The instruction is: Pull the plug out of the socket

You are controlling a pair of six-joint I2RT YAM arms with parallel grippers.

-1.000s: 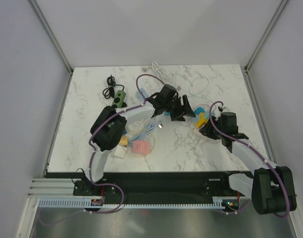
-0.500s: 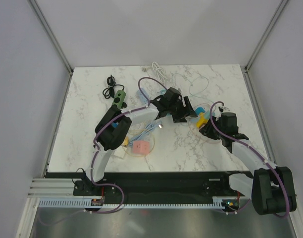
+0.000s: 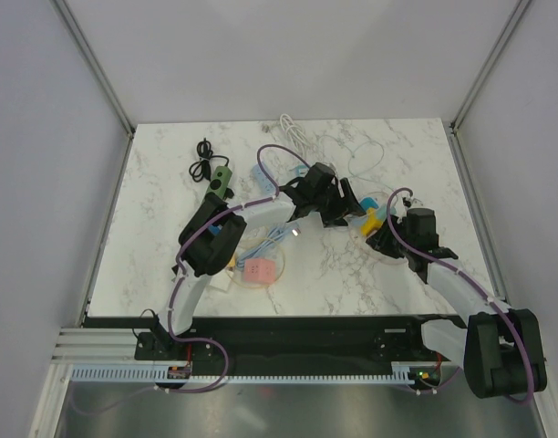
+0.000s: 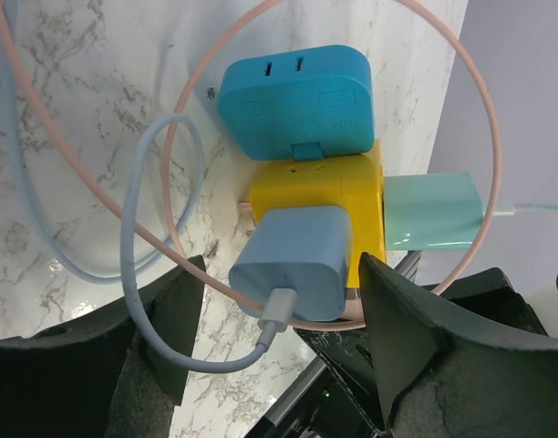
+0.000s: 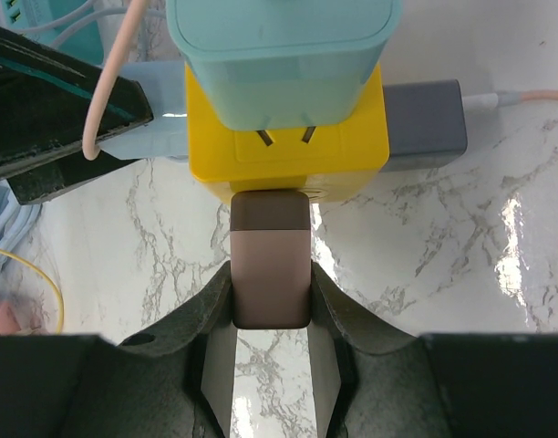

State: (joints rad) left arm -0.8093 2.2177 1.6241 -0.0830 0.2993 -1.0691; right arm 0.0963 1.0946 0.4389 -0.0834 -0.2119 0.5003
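My right jaws are clenched on the brown plug [image 5: 271, 260], which is seated in the yellow socket [image 5: 288, 137], on the face nearest that arm. The socket lies right of centre on the desk [image 5: 443, 255], between my two arms. My left jaws are released, with one finger [image 4: 160, 338] on each side of the blue plug [image 4: 297, 260] in the socket's left face. A mint plug [image 5: 284, 55] stands on top, and a grey plug [image 5: 423, 117] sits opposite the blue one. A teal adapter [image 4: 295, 100] fills the far face. A pink cable [image 4: 480, 137] loops around the cluster.
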